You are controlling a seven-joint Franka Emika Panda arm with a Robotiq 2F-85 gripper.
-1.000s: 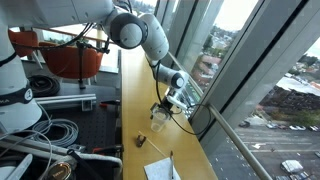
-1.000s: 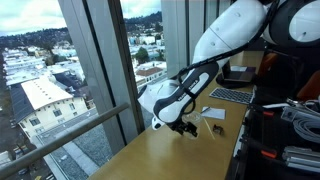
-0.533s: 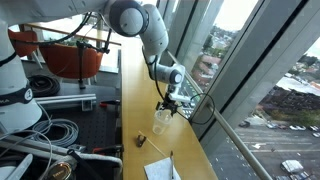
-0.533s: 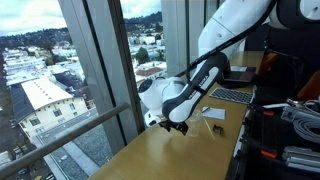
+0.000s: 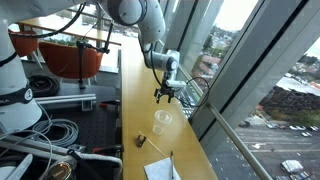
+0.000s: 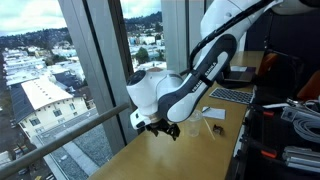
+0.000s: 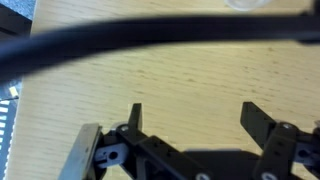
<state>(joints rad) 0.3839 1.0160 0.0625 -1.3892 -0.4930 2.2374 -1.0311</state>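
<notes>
At the lower left of an exterior view I see coils of cable [image 5: 50, 130], with an orange chair [image 5: 70, 60] above them. The wooden counter [image 5: 130, 90] runs up the middle of the frame. Toward its bottom end lie a small dark block [image 5: 140, 140] and a sheet of white paper [image 5: 160, 168]. Just right of the block, a little below the centre, stands a clear cup [image 5: 161, 121], upright. My gripper [image 5: 164, 97] hangs higher in the frame than the cup, pointing down and clear of it. The window [image 5: 240, 60] fills the right side.

In an exterior view taken from along the counter, the window [image 6: 60, 80] is on the left. The gripper [image 6: 160, 127] sits low in the centre, over the wood. The paper [image 6: 213, 112] and the block [image 6: 216, 129] lie to its right. I can make out the cup there, just right of the gripper.

In the wrist view the gripper [image 7: 195, 115] has its two fingers [image 7: 135, 115] spread wide across the lower half. Only bare counter [image 7: 190, 70] shows between them, and it grips nothing. A blurred black cable [image 7: 150, 35] crosses the top.
</notes>
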